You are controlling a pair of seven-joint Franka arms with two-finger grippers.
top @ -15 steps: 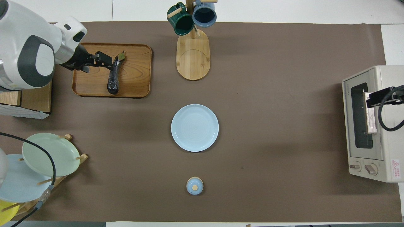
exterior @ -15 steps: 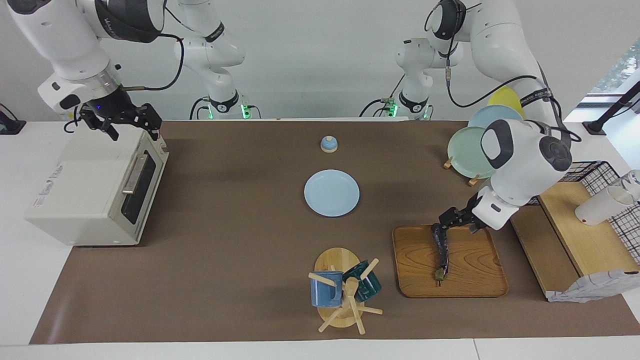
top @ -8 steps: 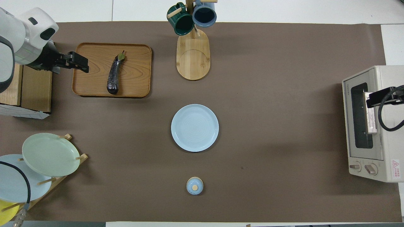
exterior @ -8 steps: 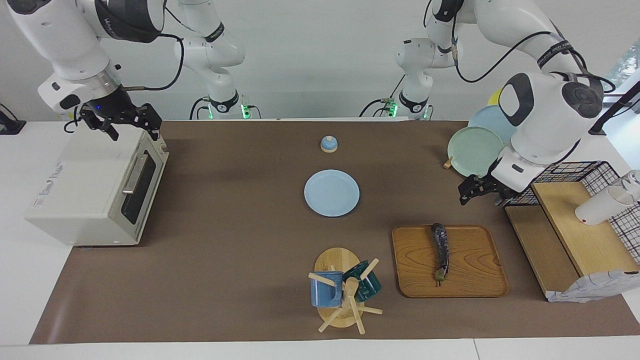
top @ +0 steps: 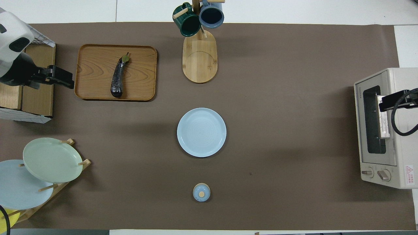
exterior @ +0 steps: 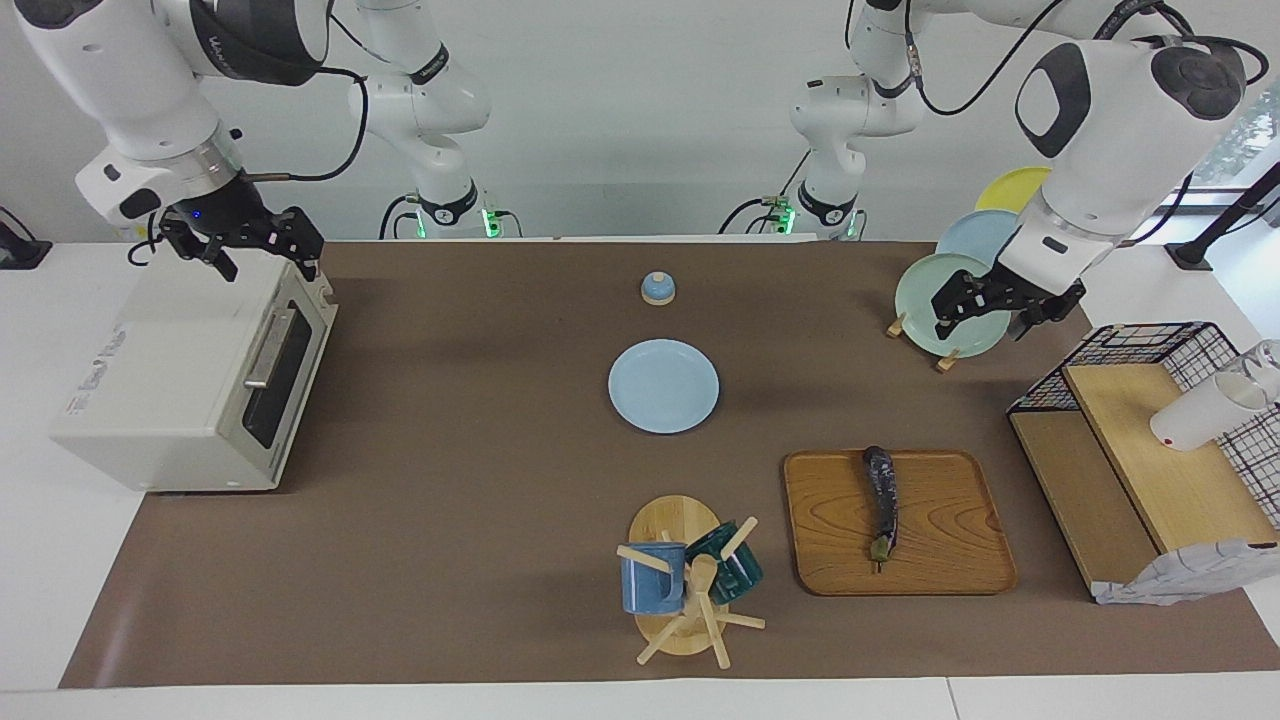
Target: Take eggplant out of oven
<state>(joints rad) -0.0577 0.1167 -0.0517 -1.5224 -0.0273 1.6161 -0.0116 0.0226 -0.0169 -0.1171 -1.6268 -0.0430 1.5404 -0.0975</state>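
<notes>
The eggplant point(exterior: 881, 499) lies on a wooden tray point(exterior: 960, 560), well apart from the closed oven point(exterior: 180, 380); the empty, released left hand point(exterior: 990, 310) near the tray should withdraw clear, the right hand point(exterior: 255, 250), also released, waiting over the oven.

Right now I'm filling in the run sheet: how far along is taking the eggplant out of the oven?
Looks done: the eggplant lies on the wooden tray, and the oven door is closed. Nothing is in hand: the left tool is open near the tray, the right tool open over the oven. Nothing visible remains.
</notes>
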